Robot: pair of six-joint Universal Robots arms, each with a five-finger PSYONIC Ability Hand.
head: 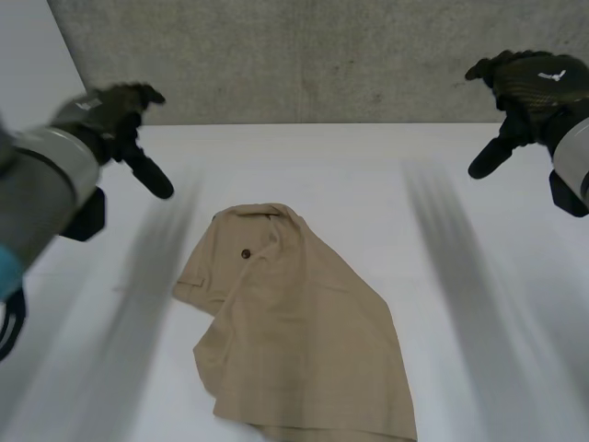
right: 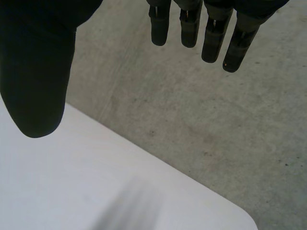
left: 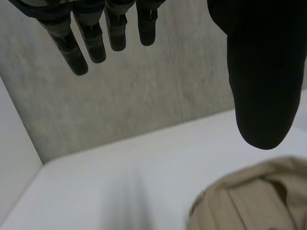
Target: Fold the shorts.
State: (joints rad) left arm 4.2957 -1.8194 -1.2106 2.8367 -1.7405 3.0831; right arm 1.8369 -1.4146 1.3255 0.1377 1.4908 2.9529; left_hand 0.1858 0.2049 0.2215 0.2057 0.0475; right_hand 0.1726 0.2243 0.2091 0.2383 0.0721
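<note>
Currently the beige shorts (head: pixel 294 322) lie crumpled on the white tabletop (head: pixel 368 175), with the waistband and a dark button (head: pixel 245 253) on the side toward the grey wall (head: pixel 322 55). The left hand (head: pixel 110 115) hangs in the air to the left of the shorts, well apart from them. Its fingers (left: pixel 72 48) are straight and spread away from the thumb (left: pixel 261 96), and the waistband part of the shorts lies just past the thumb tip. The right hand (head: pixel 529 83) hangs to the right of the shorts, farther from them. Its fingers (right: pixel 213 33) are also straight and apart, holding nothing.
</note>
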